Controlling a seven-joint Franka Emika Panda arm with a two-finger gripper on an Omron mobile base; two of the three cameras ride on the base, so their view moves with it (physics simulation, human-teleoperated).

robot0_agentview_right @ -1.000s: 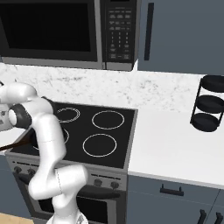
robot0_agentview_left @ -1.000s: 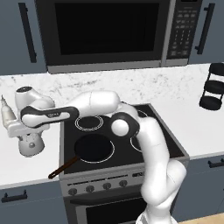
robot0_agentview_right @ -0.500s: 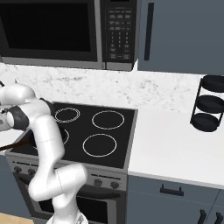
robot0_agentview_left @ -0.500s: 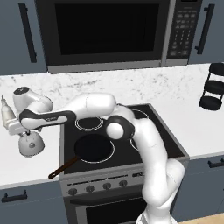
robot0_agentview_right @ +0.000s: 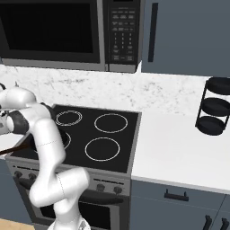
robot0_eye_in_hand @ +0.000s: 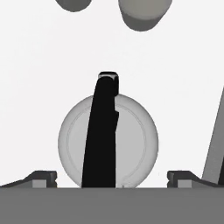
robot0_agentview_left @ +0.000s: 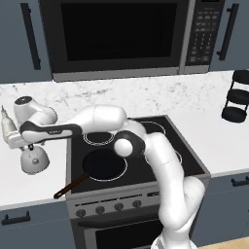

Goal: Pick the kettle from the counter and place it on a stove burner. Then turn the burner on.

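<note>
Left base view: the kettle (robot0_agentview_left: 34,159) stands on the white tabletop (robot0_agentview_left: 19,181) left of the black cooktop (robot0_agentview_left: 141,155), with the tool (robot0_agentview_left: 30,147) directly above it. Right base view: the double-ringed stove burner (robot0_agentview_right: 68,118) at the cooktop's rear left is unoccupied. Hand view: the tool (robot0_eye_in_hand: 112,177) is fully open and holds nothing, its fingertips (robot0_eye_in_hand: 43,177) either side of the kettle (robot0_eye_in_hand: 131,140), whose black handle (robot0_eye_in_hand: 101,135) runs between them.

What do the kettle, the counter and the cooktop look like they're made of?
The kettle looks like brushed or matte metal: pale silvery dome, with a black handle that may be plastic. The counter looks like a smooth solid surface, such as laminate or quartz: plain white. The cooktop looks like black glass: flat, smooth, with white printed rings.
</note>
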